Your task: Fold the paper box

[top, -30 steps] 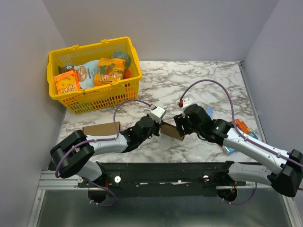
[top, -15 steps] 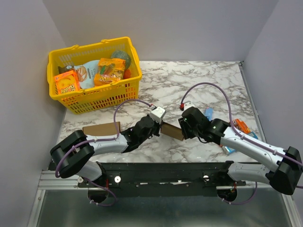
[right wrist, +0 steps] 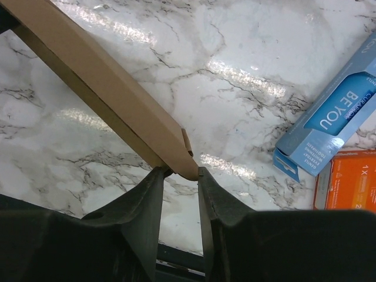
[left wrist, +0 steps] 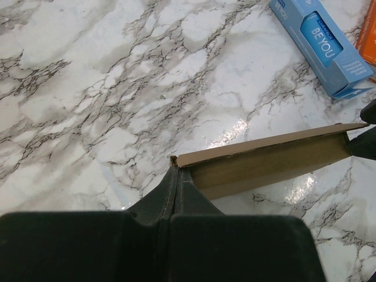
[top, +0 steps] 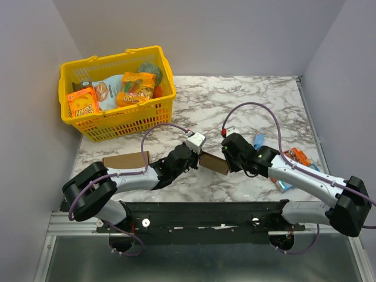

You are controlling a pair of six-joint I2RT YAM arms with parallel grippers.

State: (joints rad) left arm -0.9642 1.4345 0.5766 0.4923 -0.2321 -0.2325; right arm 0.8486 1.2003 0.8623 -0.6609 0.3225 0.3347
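Observation:
The paper box (top: 212, 163) is a flat brown cardboard piece held just above the marble table between both arms. My left gripper (top: 197, 158) is shut on its left corner; in the left wrist view the fingers (left wrist: 175, 171) meet at the corner of the paper box (left wrist: 264, 161), which stretches away to the right. My right gripper (top: 227, 160) is closing on the other end. In the right wrist view the rounded end of the paper box (right wrist: 100, 82) sits between both fingertips, with my right gripper (right wrist: 181, 171) narrowed around it.
A yellow basket (top: 117, 122) full of groceries stands at the back left. A plain brown cardboard rectangle (top: 126, 160) lies beside the left arm. A blue carton (right wrist: 335, 117) and an orange pack (right wrist: 352, 182) lie right of the right gripper.
The right gripper's jaws have narrowed around the end of the paper box, and its arm has shifted a little. The left gripper and the box have stayed put.

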